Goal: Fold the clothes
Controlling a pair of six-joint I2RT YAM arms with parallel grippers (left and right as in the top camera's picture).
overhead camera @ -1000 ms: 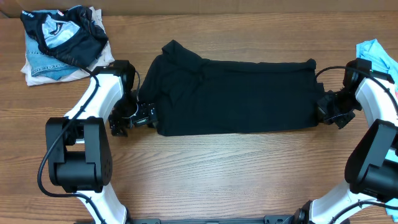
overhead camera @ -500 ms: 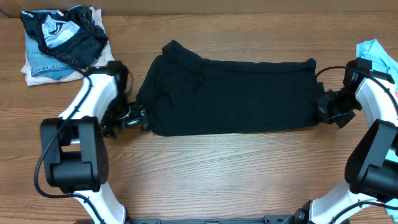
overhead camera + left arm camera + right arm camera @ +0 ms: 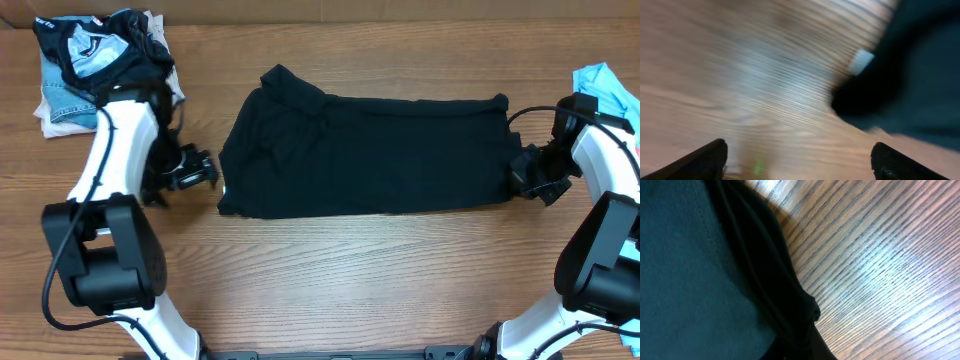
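Observation:
The black T-shirt (image 3: 370, 155) lies folded into a long band across the middle of the table. Its small white label (image 3: 860, 60) shows at the left end. My left gripper (image 3: 208, 172) is open and empty just left of the shirt's left edge, a small gap apart. In the blurred left wrist view its fingers (image 3: 800, 157) stand wide apart over bare wood. My right gripper (image 3: 522, 176) sits at the shirt's right edge, shut on the fabric. Black cloth (image 3: 715, 280) fills the left part of the right wrist view and hides the fingers.
A pile of other clothes (image 3: 100, 65), black-and-pale-blue patterned on denim and white, lies at the back left, close behind my left arm. A light blue garment (image 3: 606, 86) lies at the right edge behind my right arm. Bare wooden table (image 3: 360, 280) runs along the front.
My left gripper has moved left, drawn the shirt's left end out with it, and now stands open and apart from the cloth. The right gripper has not moved.

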